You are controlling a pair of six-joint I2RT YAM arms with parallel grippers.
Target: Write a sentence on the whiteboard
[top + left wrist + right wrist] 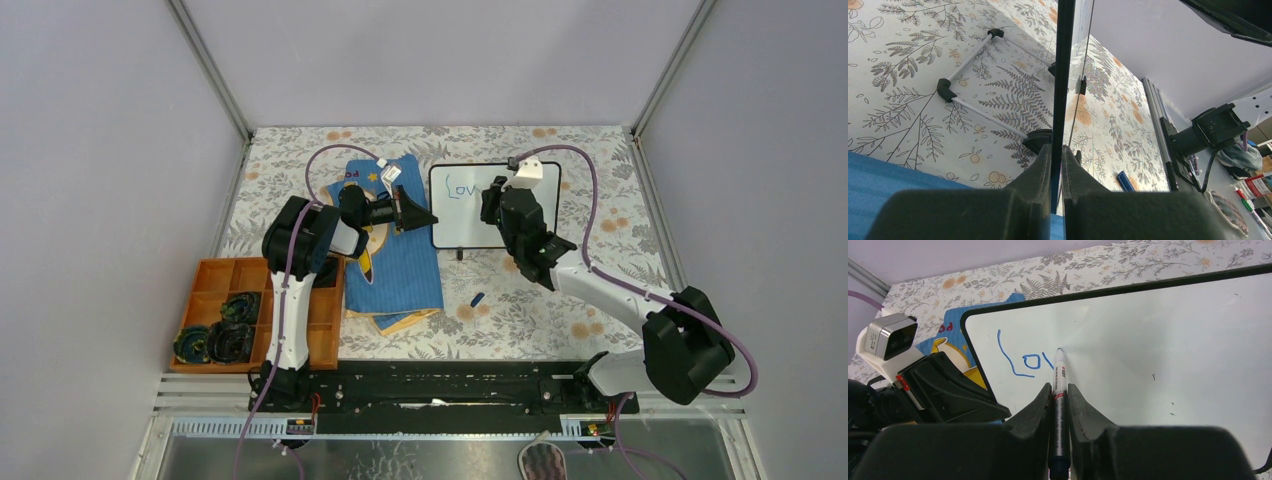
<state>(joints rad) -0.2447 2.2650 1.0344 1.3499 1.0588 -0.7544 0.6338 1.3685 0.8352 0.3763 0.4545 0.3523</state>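
The whiteboard (455, 225) stands tilted at the back middle of the table, black-framed, with blue letters "Lov" of the sentence (462, 190) near its top left. My left gripper (428, 217) is shut on the board's left frame edge (1064, 75), its fingers (1040, 165) pinching the thin black rim. My right gripper (492, 203) is shut on a white marker (1059, 385). The marker tip touches the whiteboard (1158, 340) just right of the letters "Lov" (1023, 360). The left gripper (948, 390) also shows at the board's edge in the right wrist view.
A blue cartoon-print cloth (400, 265) lies left of the board, under the left arm. An orange tray (325, 325) with dark rolled items sits at the front left. A blue marker cap (478, 298) lies on the floral table. The board's wire stand (983, 75) rests behind it.
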